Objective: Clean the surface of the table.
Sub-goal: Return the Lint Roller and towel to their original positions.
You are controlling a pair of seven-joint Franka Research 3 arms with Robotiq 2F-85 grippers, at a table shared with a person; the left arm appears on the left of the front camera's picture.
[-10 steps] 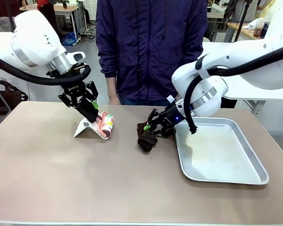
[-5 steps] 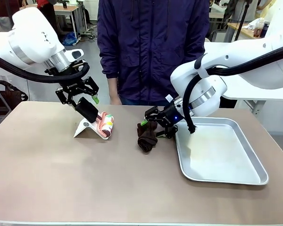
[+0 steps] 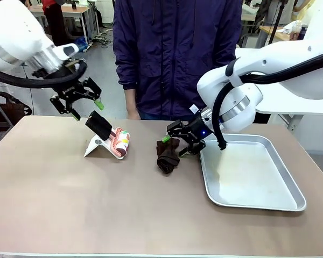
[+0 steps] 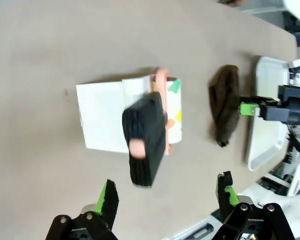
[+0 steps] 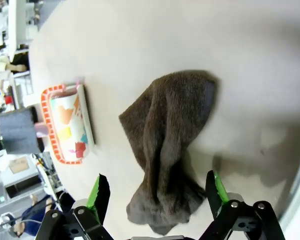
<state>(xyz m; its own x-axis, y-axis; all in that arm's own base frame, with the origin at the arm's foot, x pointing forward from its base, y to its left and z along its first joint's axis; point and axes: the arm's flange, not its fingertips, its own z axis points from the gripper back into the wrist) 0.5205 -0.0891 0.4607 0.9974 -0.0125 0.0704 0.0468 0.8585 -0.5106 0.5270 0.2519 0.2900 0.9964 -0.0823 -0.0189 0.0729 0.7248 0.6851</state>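
Brownish-tan and matte, the surface [image 3: 97, 204] spreads wide before me, and a person in a dark jacket [image 3: 177, 54] stands at its far edge.

My left end effector [image 3: 75, 102] hangs in the air above the surface's far left part, jaws spread wide and gripping nothing. From my left wrist I look down between my green pads [image 4: 108, 192] at a black block [image 4: 145, 137] that leans tilted over a white folded card [image 4: 102, 117]. Just beside the card lies a roll with orange trim and coloured patches [image 4: 171, 107], touching the block's lower end. In the front view the block [image 3: 99, 124] stands tilted above the card [image 3: 97, 146], with the roll [image 3: 121, 142] at its right.

My right end effector [image 3: 177, 137] sits low near the middle of the surface, jaws apart, right at the top of a dark brown cloth [image 3: 167, 156]. From my right wrist the cloth [image 5: 170, 145] lies crumpled on the surface, its lower end between my open fingers [image 5: 98, 192]; I cannot tell whether the pads touch it. The roll [image 5: 70, 125] shows farther off in that view.

A shiny metal tray [image 3: 290, 183] rests on the surface's right part, its far-left corner just beside the cloth. My left wrist view catches the cloth [image 4: 225, 112] and the tray's edge [image 4: 265, 125] too, with my right end effector [image 4: 260, 107] between them.
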